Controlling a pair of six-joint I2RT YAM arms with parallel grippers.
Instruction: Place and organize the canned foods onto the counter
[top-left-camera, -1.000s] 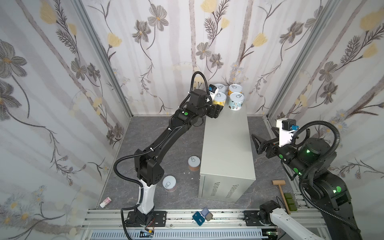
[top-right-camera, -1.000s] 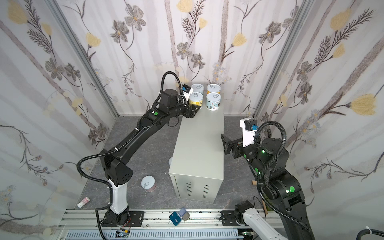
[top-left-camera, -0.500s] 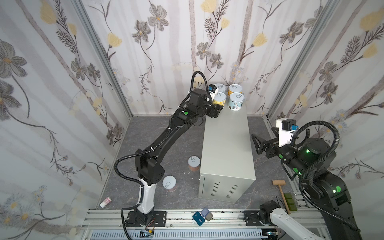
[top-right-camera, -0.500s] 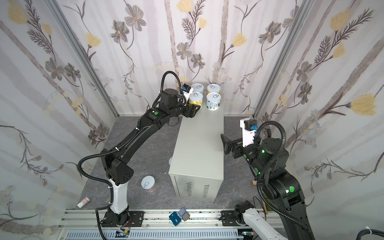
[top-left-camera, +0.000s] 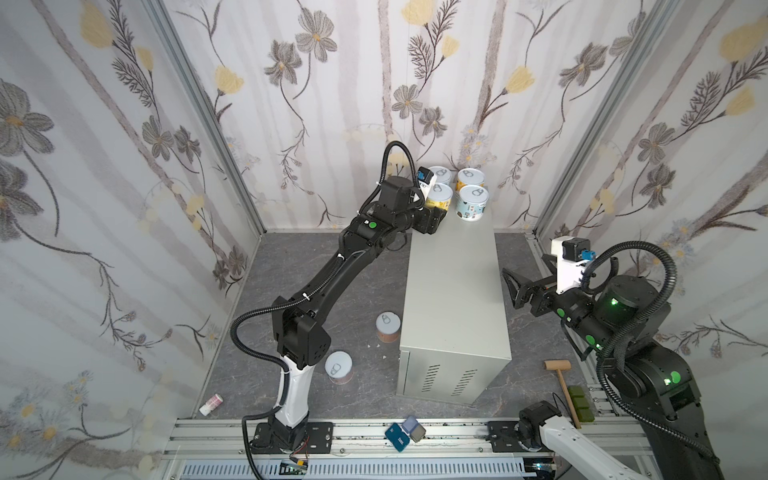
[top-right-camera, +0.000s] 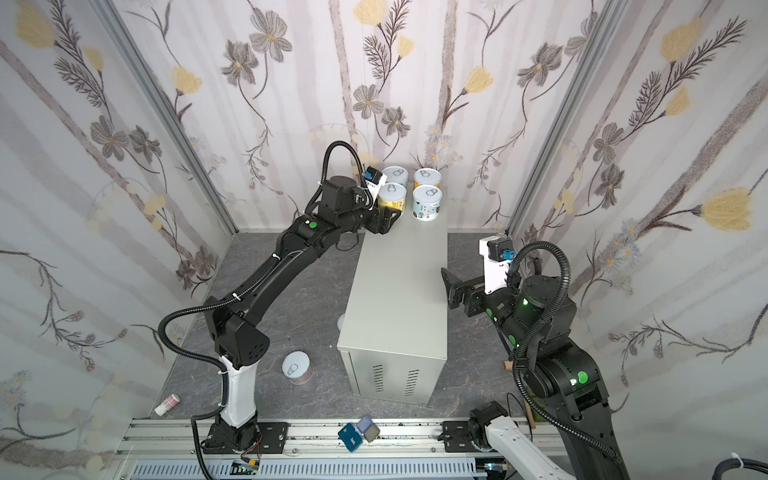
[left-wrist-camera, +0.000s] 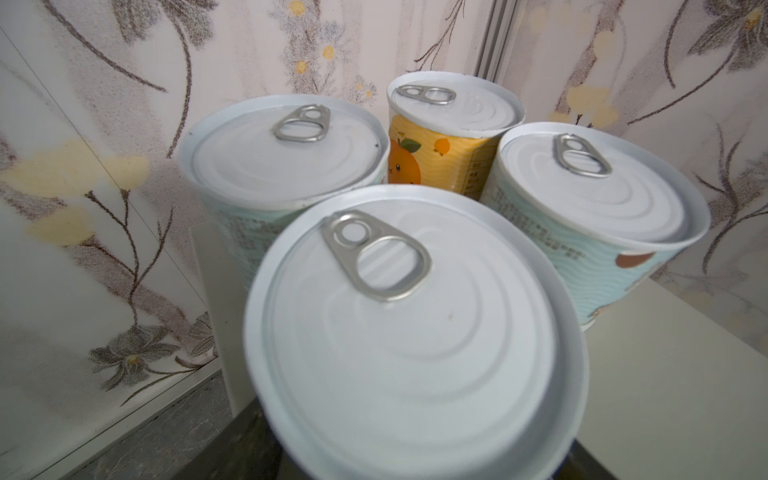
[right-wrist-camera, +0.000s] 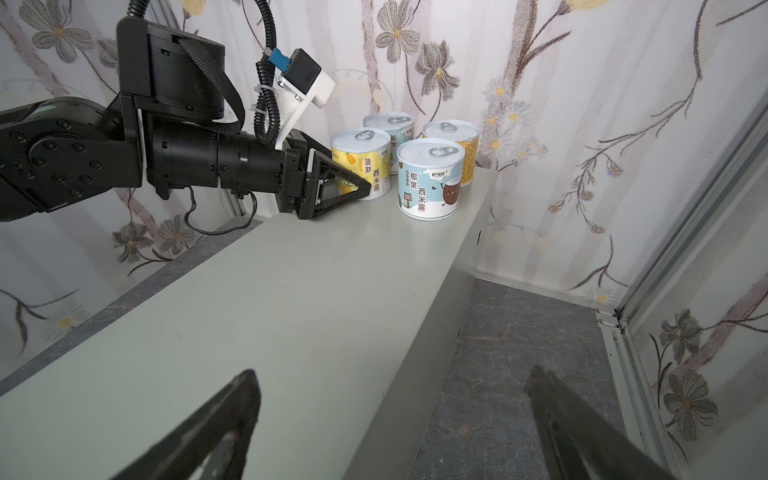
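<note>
The counter (top-left-camera: 453, 291) is a long light grey cabinet in the middle of both top views. At its far end stand several canned foods close together: two light blue cans (top-left-camera: 471, 203) (top-left-camera: 439, 174), an orange can (top-left-camera: 470, 179) and a yellow can (top-left-camera: 440, 197). My left gripper (top-left-camera: 438, 212) is shut on the yellow can (right-wrist-camera: 365, 166), which rests on the counter top; its lid (left-wrist-camera: 415, 332) fills the left wrist view and hides the fingers. Two more cans (top-left-camera: 388, 326) (top-left-camera: 338, 368) stand on the floor left of the counter. My right gripper (right-wrist-camera: 392, 374) hangs open and empty over the counter's right edge.
A pink-and-white tube (top-left-camera: 211, 404) lies on the floor at the front left. A wooden mallet (top-left-camera: 559, 374) and a green block (top-left-camera: 578, 405) lie at the front right. Blue cards (top-left-camera: 405, 432) sit on the front rail. Flowered walls close in the sides and back.
</note>
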